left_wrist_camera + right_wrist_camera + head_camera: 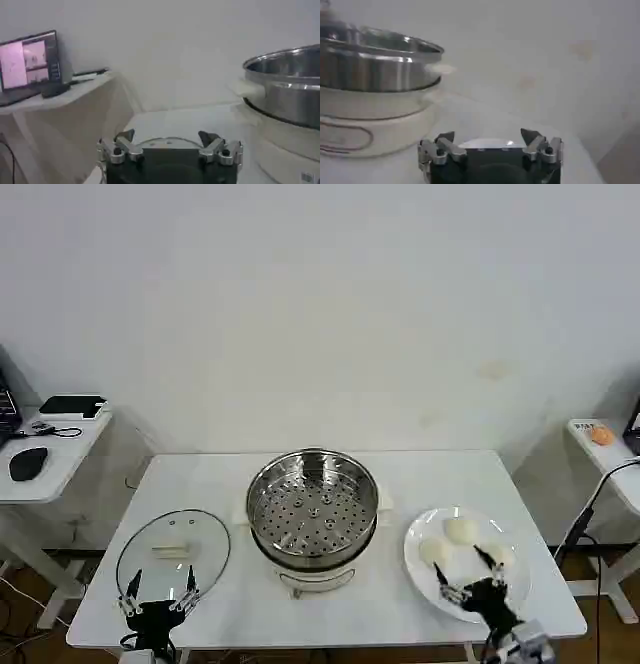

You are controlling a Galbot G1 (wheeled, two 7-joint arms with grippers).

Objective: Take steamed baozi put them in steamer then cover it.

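Head view: three steamed baozi, smooth cream-white, lie on one white plate at the table's right edge; one steamer stands centre, one glass lid left. My right gripper and left gripper have fingers apart. Left wrist view adds a monitor

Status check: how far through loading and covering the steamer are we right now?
Nothing is done yet: the steamer is empty and the baozi sit on the white plate. In hand: the right gripper is open over the plate's near edge. The left gripper waits open at the near edge of the glass lid. Left: load every baozi, then cover.
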